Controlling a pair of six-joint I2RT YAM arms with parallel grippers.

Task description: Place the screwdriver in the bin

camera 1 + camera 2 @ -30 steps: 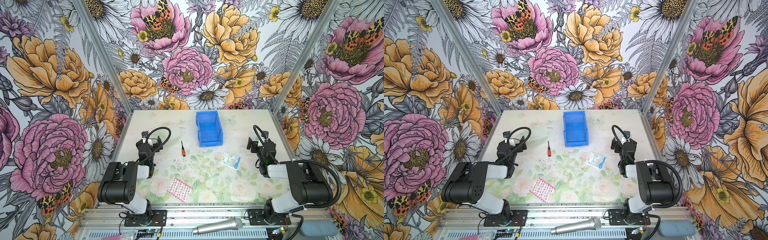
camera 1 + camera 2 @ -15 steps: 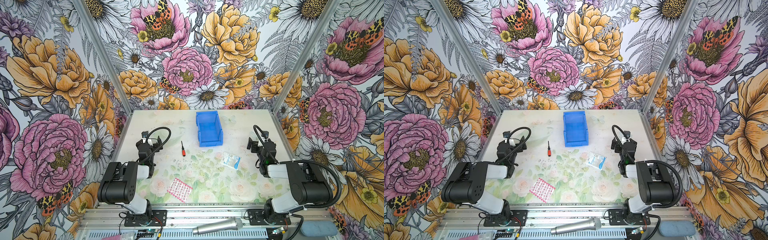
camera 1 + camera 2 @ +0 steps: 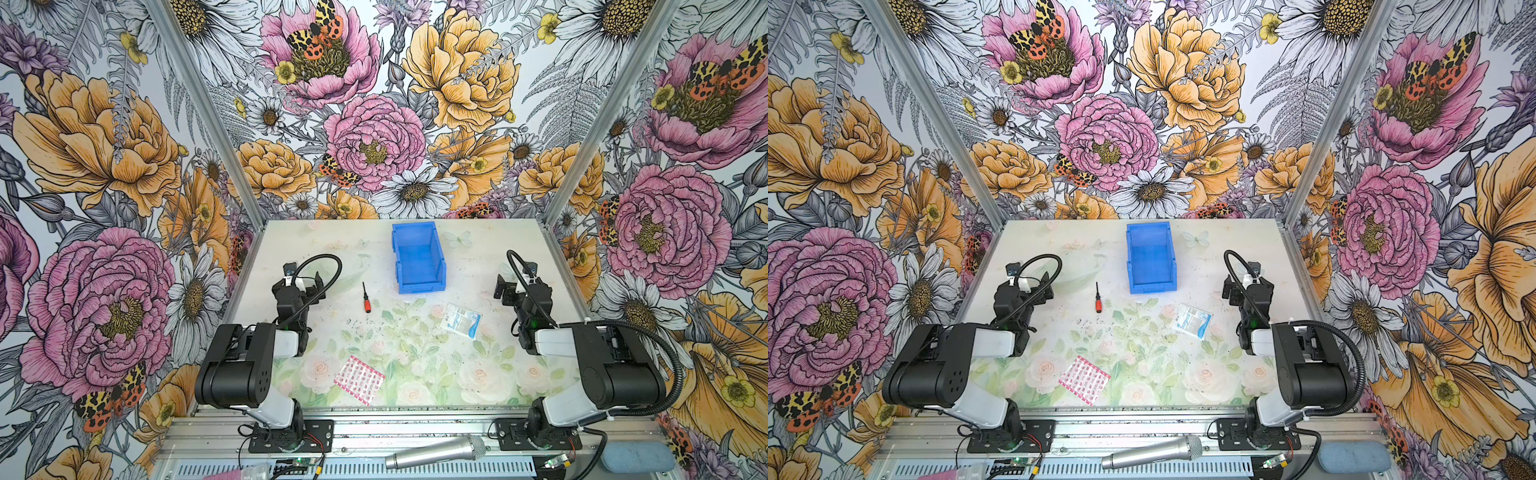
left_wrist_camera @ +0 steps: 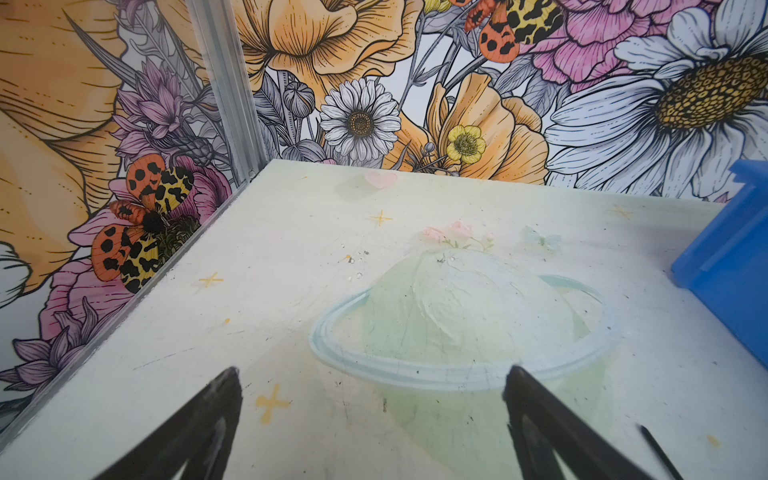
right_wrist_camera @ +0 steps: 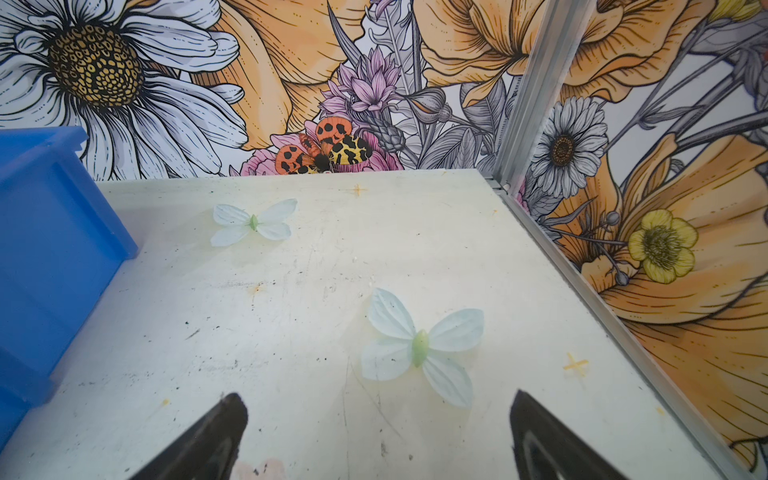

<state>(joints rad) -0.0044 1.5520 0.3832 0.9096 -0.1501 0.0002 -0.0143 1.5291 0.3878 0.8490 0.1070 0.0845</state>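
Holding unchanged since a second ago. Both top views: leaving screwdriver (image 3: 366, 297) lying on surface (image 3: 478, 257) beside left jaws, outside empty bin (image 3: 419, 286). Left wrist: keeping those jaws apart, gripping nothing. Right wrist: holding right jaws apart too; awaiting whole pickup.

We look down into a robotics lab test cell: a left arm (image 3: 245, 361) and right arm (image 3: 619, 365) bolted to an aluminium rail (image 3: 415, 428), bare wiring (image 3: 286, 457) along its edge, and a small table (image 3: 332, 241) boxed in by metal posts (image 3: 205, 112) and floral-printed walls (image 3: 374, 137).
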